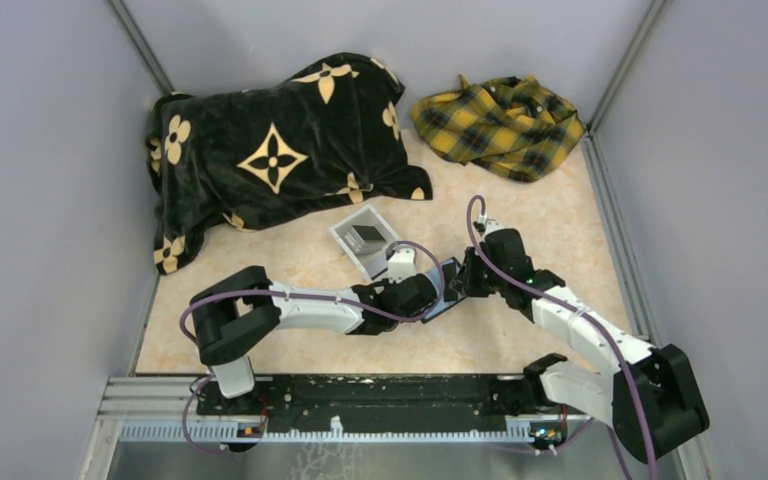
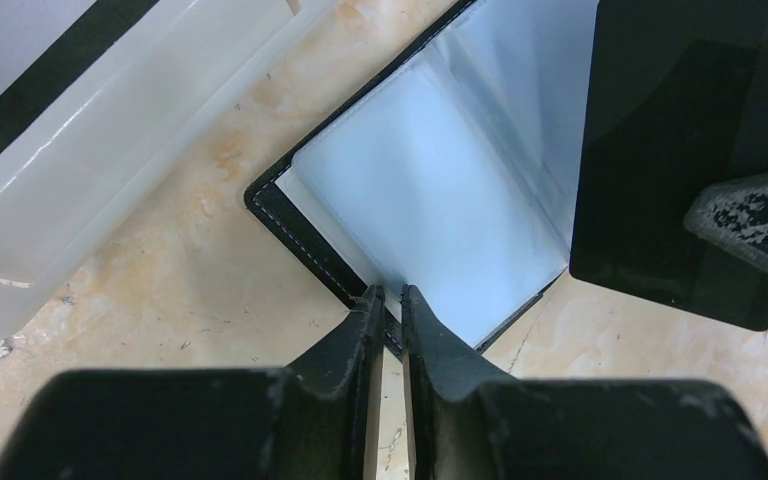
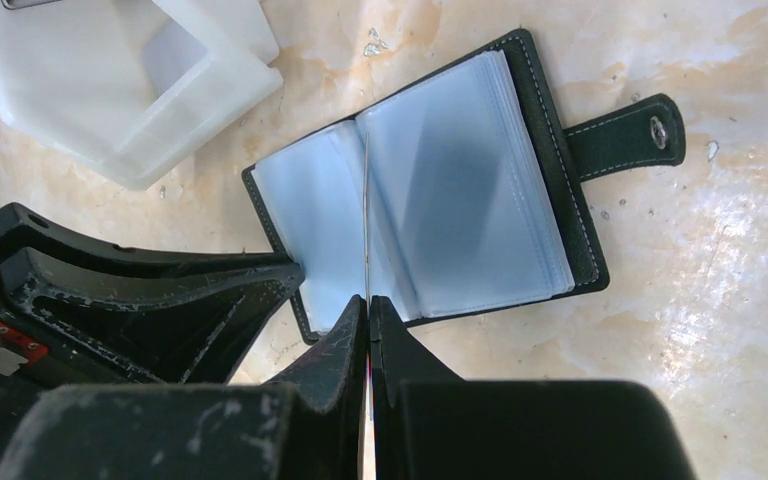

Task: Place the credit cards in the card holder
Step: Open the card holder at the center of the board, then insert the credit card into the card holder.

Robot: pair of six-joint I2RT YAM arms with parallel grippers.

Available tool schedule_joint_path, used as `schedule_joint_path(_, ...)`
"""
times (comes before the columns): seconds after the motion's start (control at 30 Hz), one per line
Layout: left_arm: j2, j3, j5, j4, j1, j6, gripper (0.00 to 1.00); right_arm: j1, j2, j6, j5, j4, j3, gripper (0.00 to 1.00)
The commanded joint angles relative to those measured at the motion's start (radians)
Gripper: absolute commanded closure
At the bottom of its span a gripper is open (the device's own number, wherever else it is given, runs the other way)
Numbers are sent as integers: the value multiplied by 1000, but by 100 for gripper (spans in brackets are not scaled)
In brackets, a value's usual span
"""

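The card holder [image 3: 460, 180] lies open on the table, clear sleeves up and strap clasp [image 3: 625, 130] to the right. My left gripper [image 2: 390, 300] is shut on its near black edge [image 2: 300, 240] and pins it. My right gripper [image 3: 368, 305] is shut on a dark credit card [image 2: 660, 150]. In the right wrist view the card shows edge-on [image 3: 368, 220], standing over the fold between the sleeves. In the top view the two grippers meet, left [image 1: 447, 283] and right [image 1: 470, 275], and hide most of the holder. Another dark card [image 1: 366, 236] lies in the white box.
The clear-white open-top box [image 1: 363, 242] stands just behind the left gripper; it also shows in the left wrist view [image 2: 110, 150] and the right wrist view [image 3: 130, 90]. A black patterned blanket [image 1: 280, 150] and a yellow plaid cloth [image 1: 500, 125] lie at the back. Grey walls enclose the table.
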Motion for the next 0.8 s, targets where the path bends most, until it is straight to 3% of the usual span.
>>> schedule_joint_path(0.0,75,-33,34,-107,-2,41,82,6,-15,-27,21,5,60,100)
schedule_joint_path(0.77,80,-42,5,-164,0,104,83,-7,34,-37,37,34,55,100)
